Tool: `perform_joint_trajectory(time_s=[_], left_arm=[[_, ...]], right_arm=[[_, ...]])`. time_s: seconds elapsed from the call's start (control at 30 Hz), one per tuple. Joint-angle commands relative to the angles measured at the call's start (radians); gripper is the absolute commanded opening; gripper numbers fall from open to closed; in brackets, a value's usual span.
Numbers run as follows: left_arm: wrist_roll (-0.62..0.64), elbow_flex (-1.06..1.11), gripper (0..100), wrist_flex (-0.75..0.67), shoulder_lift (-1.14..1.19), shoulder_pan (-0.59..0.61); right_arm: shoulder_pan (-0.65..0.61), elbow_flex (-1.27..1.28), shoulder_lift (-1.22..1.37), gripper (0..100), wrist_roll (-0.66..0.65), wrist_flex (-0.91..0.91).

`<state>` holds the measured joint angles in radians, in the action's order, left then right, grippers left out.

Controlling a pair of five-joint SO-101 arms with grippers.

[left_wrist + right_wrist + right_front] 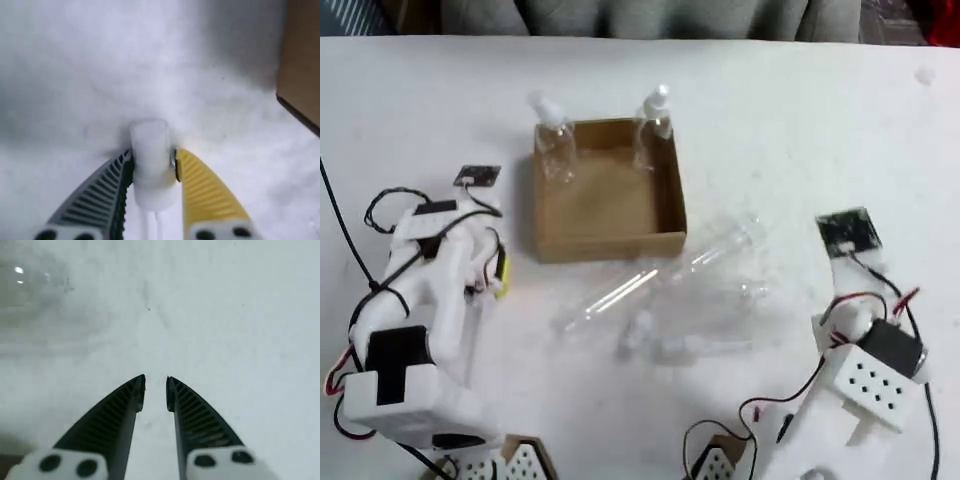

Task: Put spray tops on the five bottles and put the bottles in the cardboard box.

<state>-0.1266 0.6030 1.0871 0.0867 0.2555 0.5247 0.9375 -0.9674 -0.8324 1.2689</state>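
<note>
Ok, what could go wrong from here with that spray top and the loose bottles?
The left gripper pinches the spray top only at the tips, so it might slip or twist. The clear bottles lie on their sides by the cardboard box and could roll when touched.

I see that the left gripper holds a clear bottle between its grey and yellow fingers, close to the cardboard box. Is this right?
Not quite. The left gripper holds a white spray top, not a clear bottle. The left wrist view shows it clamped between the grey and yellow fingers, with the cardboard box close by, as you say.
</note>
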Motion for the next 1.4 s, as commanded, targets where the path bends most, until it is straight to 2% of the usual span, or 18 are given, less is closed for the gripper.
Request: perform_joint_trajectory(time_s=[0.0, 0.1, 0.23, 0.4, 0.53, 0.67, 0.87, 1.37], left_arm=[[-0.012, -0.037, 2, 0.017, -0.001, 0.002], [-0.012, -0.037, 2, 0.018, -0.001, 0.005], [-0.012, -0.034, 2, 0.018, -0.001, 0.005], [-0.012, -0.032, 2, 0.018, -0.001, 0.007], [-0.014, -0.032, 2, 0.018, -0.001, 0.007], [-0.014, -0.034, 2, 0.018, -0.001, 0.007], [-0.014, -0.040, 2, 0.018, -0.001, 0.002], [-0.014, -0.040, 2, 0.011, -0.001, 0.001]], right_arm=[[-0.143, -0.186, -0.007, 10.6, -0.120, 0.134], [-0.262, -0.229, -0.007, 19.1, -0.238, 0.188], [-0.389, -0.244, -0.007, 17.9, -0.470, 0.205], [-0.481, -0.244, -0.007, 18.1, -0.753, 0.209], [-0.515, -0.244, 0.008, 23.8, -0.890, 0.208], [-0.536, -0.252, 0.113, 31.7, -0.970, 0.185], [-0.570, -0.292, 0.315, 29.5, -0.997, 0.031], [-0.679, -0.635, 0.800, 29.4, -1.074, 0.071]])
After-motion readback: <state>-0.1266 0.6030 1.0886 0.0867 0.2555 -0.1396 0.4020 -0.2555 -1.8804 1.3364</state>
